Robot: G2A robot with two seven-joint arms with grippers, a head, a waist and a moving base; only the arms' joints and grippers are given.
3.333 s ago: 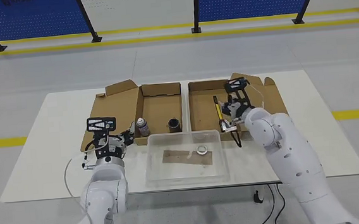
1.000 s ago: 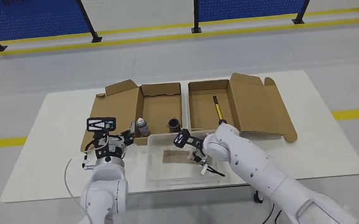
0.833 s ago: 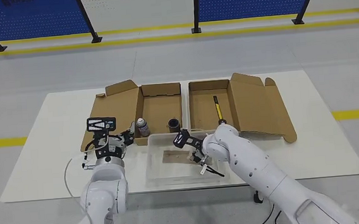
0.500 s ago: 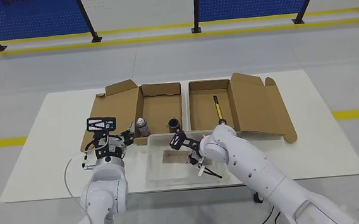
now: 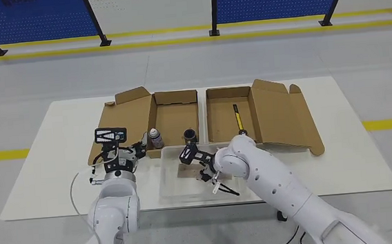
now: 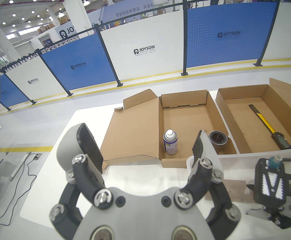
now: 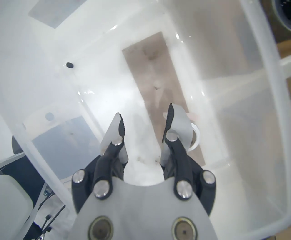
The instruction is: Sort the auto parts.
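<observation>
Inside clear bin [image 7: 261, 56]: right tool [image 7: 144, 111] (parted) beside white ring [image 7: 196, 136], brown sheet [image 7: 154, 68] beneath.

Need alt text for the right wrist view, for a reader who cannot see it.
The right gripper, jaws open and empty, hangs inside a clear plastic bin. Beneath it a brown strip lies on the bin floor, with a small white ring on it, partly hidden behind one finger.

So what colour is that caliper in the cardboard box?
The long caliper is yellow and black; left wrist view.
</observation>
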